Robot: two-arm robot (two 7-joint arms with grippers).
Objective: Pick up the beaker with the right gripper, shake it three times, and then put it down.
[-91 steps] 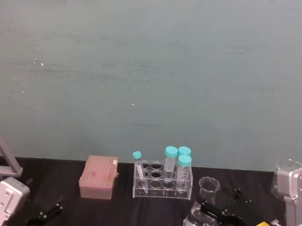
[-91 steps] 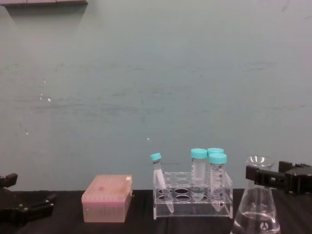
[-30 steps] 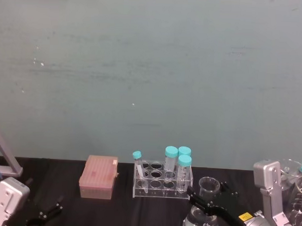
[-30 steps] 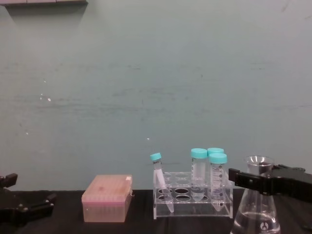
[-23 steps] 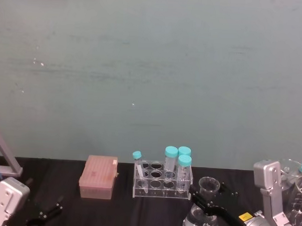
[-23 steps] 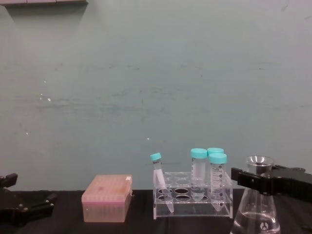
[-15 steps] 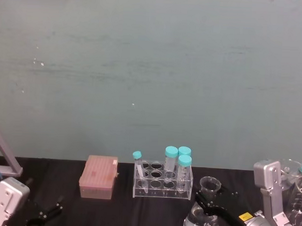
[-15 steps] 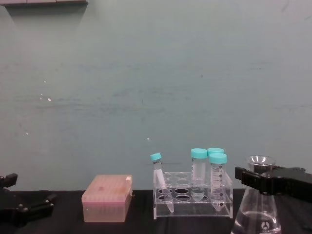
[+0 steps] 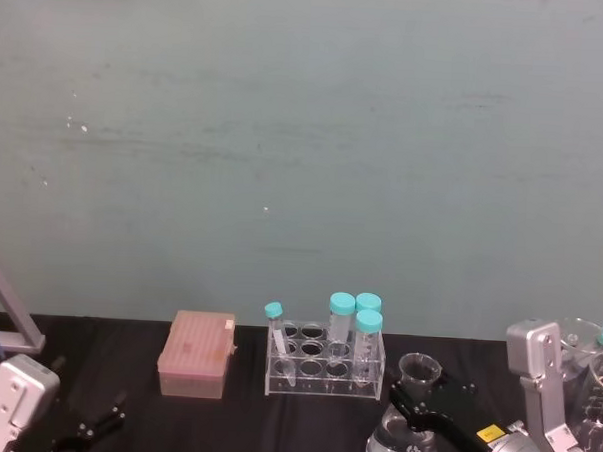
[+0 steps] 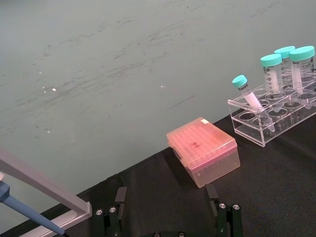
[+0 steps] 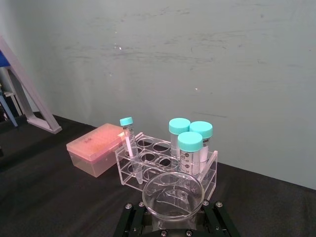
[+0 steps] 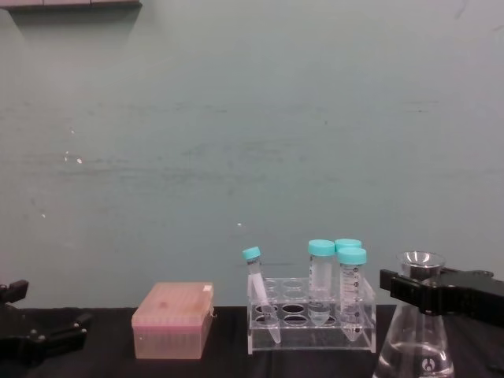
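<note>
at the right end of the black table [image 12: 228,366], just beside the tube rack [image 12: 311,324], the beaker [image 12: 414,350] stands upright with clear liquid in its wide base. my right gripper [image 12: 398,286] is clamped on its neck, just under the flared rim. my left gripper [image 10: 167,193] rests low on the left, fingers spread, near the pink box [image 12: 172,319].

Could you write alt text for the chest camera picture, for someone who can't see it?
The right tool, a black clamp, grips the neck of a glass flask holding clear liquid, at the lower right. Left of it on the black table stand a clear rack of teal-capped tubes and a pink box; the left tool rests at the lower left.
</note>
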